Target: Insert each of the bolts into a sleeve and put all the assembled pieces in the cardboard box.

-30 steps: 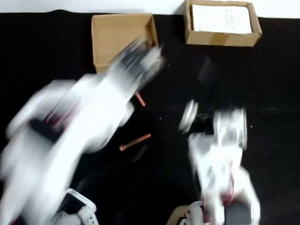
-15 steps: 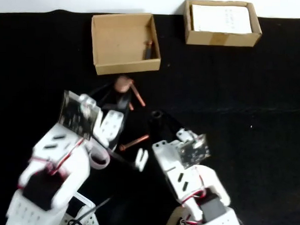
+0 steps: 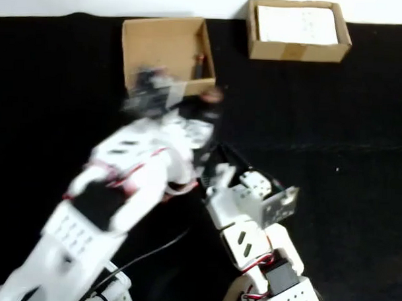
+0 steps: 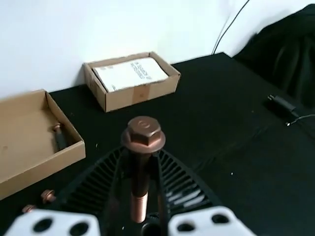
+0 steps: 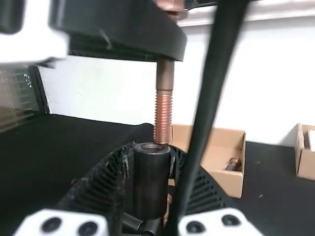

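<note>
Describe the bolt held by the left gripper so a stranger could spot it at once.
Find the brown cardboard box without the white sheet; the left gripper is just in front of it. Clamped in it is a copper-coloured hex-head bolt, its threaded tip at the mouth of the black cylindrical sleeve, unlike the bolts lying loose or boxed.

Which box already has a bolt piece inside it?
The box at the left of the high view: a sleeved bolt lies by its side wall. The other box holds white paper.

left hand (image 4: 141, 158) clamped, right hand (image 5: 150, 164) clamped below
</note>
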{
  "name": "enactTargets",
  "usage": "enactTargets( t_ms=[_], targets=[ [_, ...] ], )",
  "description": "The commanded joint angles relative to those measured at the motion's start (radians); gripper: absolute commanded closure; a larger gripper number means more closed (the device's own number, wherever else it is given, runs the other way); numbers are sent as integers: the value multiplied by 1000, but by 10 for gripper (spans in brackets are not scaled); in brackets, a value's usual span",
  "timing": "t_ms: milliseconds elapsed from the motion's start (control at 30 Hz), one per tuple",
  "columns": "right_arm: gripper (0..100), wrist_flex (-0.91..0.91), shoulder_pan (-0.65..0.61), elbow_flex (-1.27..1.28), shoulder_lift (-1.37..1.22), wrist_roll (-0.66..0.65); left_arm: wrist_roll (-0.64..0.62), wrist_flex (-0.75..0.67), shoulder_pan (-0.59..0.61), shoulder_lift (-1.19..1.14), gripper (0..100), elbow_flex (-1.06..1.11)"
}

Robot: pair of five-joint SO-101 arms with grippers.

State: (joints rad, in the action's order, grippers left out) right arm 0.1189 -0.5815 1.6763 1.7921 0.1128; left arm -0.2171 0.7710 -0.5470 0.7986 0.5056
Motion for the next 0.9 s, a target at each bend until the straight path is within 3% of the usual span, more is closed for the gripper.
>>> enactTargets(
  t_ms=[0,300,500,867],
  targets=[
    [992,-22,41,39,8,28,-11,5,-27,-31,991,-79],
    [992,-22,58,39,13,28,-11,48,-35,-31,991,-94],
    [992,-22,56,39,8,28,-11,129,-35,-38,991,-223],
    [992,-21,56,58,13,26,-8,155,-91,-39,991,-197]
  ],
)
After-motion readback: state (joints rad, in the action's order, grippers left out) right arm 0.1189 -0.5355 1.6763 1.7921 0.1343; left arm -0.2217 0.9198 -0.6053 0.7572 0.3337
